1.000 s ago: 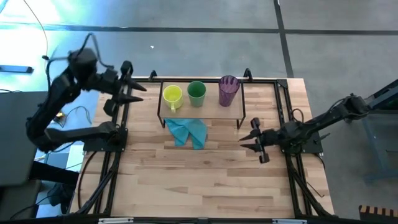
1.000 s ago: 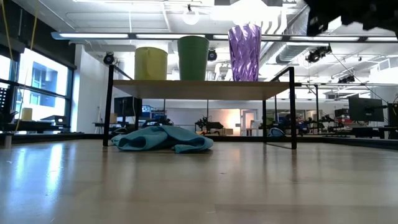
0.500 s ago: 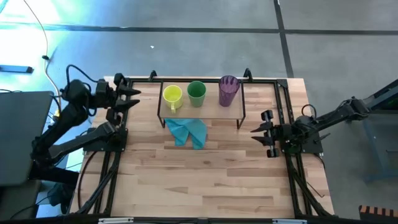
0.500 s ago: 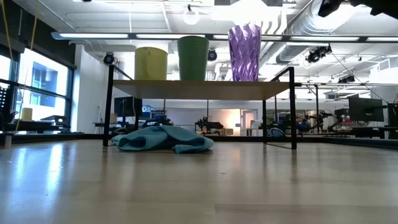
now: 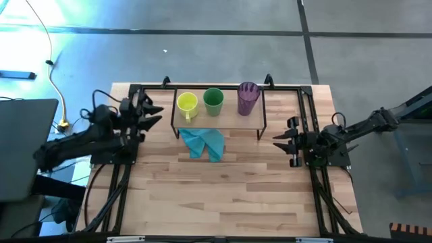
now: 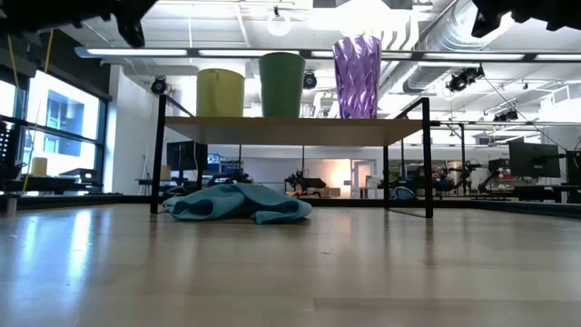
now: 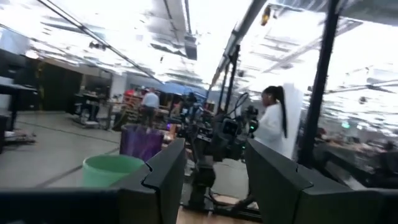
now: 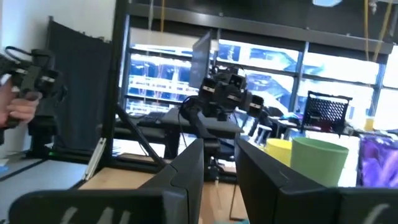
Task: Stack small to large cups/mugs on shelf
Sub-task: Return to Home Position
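Left claw (image 5: pixel 156 113) released beside shelf (image 5: pixel 229 119), right claw (image 5: pixel 282 143) released opposite, white-clad person (image 7: pixel 273 124) visible from left wrist only

Yellow mug (image 5: pixel 187 104), green cup (image 5: pixel 213 100), purple tumbler (image 5: pixel 248 98), blue cloth (image 5: pixel 204 142).

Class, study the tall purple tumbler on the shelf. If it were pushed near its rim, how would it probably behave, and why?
The purple tumbler is the tallest cup and narrows toward its base, so it would probably tip rather than slide. It looks translucent and thin-walled, so likely light. Its twisted ridges may give the jaws some grip.
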`<state>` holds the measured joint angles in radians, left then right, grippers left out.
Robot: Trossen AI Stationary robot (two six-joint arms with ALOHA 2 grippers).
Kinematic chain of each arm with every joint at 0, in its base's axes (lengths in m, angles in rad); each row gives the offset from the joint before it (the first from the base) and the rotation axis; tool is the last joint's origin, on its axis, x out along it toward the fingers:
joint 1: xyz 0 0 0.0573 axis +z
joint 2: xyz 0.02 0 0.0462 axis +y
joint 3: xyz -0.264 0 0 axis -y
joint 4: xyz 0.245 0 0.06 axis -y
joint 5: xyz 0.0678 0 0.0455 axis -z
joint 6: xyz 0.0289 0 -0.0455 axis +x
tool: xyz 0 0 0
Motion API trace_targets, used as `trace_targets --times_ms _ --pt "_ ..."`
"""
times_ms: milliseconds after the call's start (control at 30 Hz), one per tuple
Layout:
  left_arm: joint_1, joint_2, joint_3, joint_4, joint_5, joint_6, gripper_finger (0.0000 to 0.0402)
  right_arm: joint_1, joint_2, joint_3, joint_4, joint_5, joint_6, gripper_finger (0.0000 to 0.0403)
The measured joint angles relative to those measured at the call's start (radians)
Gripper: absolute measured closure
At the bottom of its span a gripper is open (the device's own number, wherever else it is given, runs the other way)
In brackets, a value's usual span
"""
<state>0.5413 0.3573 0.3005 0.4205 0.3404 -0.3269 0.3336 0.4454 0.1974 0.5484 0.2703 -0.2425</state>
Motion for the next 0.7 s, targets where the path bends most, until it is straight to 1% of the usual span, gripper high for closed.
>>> trace_targets --times_ms 100,200,267,367,467,567,633,700 --pt "-0.129 0.002 -0.060 0.053 -0.161 0.054 0.0245 0.000 -0.017 0.000 -0.027 0.038 0.024 0.0320" --pt "-0.252 0.016 -0.074 0.055 -0.302 0.117 0.0245 0.000 -0.034 0.000 -0.043 0.096 0.047 0.0320" --pt "-0.325 0.036 -0.075 0.057 -0.374 0.162 0.0245 0.000 -0.039 0.000 -0.045 0.138 0.065 0.0320" --pt "-0.403 0.061 -0.075 0.056 -0.454 0.228 0.0245 0.000 -0.042 0.000 -0.052 0.195 0.100 0.0320" --pt "-0.448 0.069 -0.075 0.030 -0.491 0.294 0.0245 0.000 -0.042 0.000 -0.084 0.214 0.131 0.0320" --pt "-0.473 0.069 -0.075 -0.039 -0.490 0.343 0.0245 0.006 -0.042 0.000 -0.136 0.154 0.103 0.0320" --pt "-0.469 0.055 -0.075 -0.093 -0.491 0.346 0.0245 0.014 -0.042 0.000 -0.150 0.110 0.082 0.0320" --pt "-0.470 0.033 -0.076 -0.142 -0.493 0.344 0.0245 0.026 -0.042 0.000 -0.149 0.095 0.057 0.0320"
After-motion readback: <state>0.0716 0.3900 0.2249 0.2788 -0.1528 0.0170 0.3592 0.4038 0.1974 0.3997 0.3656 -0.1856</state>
